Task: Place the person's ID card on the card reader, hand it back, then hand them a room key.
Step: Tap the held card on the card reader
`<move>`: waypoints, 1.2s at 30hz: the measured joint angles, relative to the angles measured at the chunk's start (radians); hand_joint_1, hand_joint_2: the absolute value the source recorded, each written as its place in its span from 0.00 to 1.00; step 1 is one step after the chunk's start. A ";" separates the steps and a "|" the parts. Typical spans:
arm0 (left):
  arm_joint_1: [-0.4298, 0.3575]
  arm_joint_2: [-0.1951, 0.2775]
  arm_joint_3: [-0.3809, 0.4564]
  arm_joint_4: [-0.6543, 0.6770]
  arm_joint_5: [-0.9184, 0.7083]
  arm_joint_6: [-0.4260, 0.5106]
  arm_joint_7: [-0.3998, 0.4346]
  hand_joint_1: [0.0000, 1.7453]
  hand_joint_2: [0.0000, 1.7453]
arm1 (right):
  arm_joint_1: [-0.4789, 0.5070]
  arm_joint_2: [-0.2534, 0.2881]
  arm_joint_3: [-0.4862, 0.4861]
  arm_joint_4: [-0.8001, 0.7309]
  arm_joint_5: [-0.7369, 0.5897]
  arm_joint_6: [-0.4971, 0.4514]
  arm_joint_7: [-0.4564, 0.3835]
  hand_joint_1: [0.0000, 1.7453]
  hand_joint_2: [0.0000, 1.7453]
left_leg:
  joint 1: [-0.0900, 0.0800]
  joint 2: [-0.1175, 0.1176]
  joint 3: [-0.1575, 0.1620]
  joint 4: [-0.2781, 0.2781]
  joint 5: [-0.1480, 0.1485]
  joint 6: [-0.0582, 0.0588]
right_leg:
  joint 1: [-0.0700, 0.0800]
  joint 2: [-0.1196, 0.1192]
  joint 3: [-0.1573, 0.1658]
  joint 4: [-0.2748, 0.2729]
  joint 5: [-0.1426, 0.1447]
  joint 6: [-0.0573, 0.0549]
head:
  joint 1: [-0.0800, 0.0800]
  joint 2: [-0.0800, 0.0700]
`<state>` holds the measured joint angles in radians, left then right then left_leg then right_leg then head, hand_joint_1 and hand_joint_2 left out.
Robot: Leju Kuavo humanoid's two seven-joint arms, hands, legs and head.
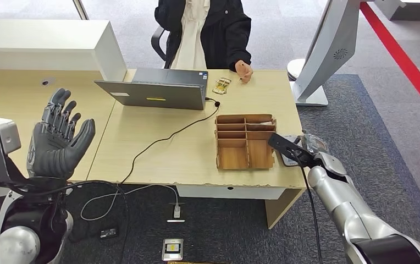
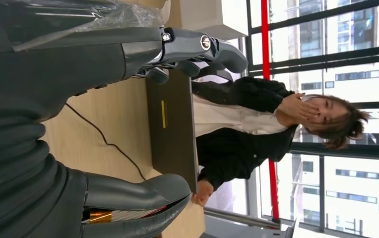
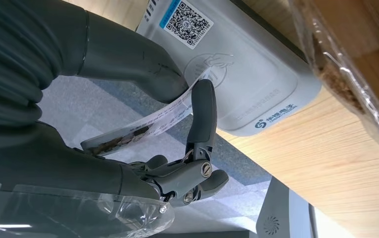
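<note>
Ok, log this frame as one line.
stage: ID card at reader | right hand: pinches ID card over card reader | left hand: raised, empty | person: seated

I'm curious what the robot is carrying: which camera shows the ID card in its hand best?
The right wrist view: the ID card fills the middle, pinched by the right hand just off the card reader. In the head view it cannot be made out among the hand's dark fingers. The left wrist view faces the laptop and the person.
</note>
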<state>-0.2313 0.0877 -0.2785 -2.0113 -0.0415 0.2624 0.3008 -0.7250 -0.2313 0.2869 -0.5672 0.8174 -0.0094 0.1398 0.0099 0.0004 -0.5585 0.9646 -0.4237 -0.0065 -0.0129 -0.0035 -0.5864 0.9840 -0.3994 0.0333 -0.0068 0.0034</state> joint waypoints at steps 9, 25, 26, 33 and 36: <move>0.004 0.000 0.000 0.001 -0.002 -0.018 -0.031 0.00 1.00 | -0.045 -0.014 -0.002 -0.003 -0.011 -0.051 -0.024 1.00 1.00 | 0.000 0.000 0.000 0.000 0.000 0.000 | 0.000 0.000 0.000 0.000 0.000 0.000 | 0.000 0.000; -0.006 -0.001 -0.007 0.035 0.017 -0.044 -0.077 0.00 1.00 | -0.168 -0.076 -0.042 -0.179 -0.019 -0.045 -0.031 1.00 1.00 | 0.000 0.000 -0.001 0.000 0.000 0.000 | 0.000 0.000 -0.002 0.000 0.000 0.000 | 0.000 0.000; -0.010 -0.002 -0.009 0.040 0.019 -0.047 -0.082 0.00 1.00 | -0.168 -0.076 -0.042 -0.194 -0.019 -0.040 -0.031 1.00 1.00 | 0.000 0.000 -0.001 0.000 0.000 0.000 | 0.000 0.000 -0.002 0.000 0.000 0.000 | 0.000 0.000; -0.051 -0.020 -0.027 0.095 0.040 -0.091 -0.142 0.00 1.00 | -0.233 -0.030 -0.038 -0.249 -0.007 -0.017 -0.083 1.00 1.00 | -0.001 0.001 -0.002 0.000 0.000 0.000 | 0.000 0.000 -0.003 0.001 0.000 0.000 | 0.000 0.000; -0.081 -0.038 -0.039 0.137 0.052 -0.117 -0.168 0.00 1.00 | -0.324 0.005 -0.034 -0.217 -0.014 -0.026 -0.118 1.00 1.00 | 0.000 0.000 -0.003 0.000 0.001 0.000 | 0.000 0.000 -0.004 0.001 0.000 0.000 | 0.000 0.000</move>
<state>-0.3123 0.0494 -0.3172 -1.8741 0.0105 0.1451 0.1333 -1.0485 -0.2263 0.2532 -0.7845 0.8029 -0.0358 0.0215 0.0094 0.0009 -0.5610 0.9649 -0.4228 -0.0063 -0.0133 -0.0031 -0.5902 0.9851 -0.3990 0.0330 -0.0070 0.0034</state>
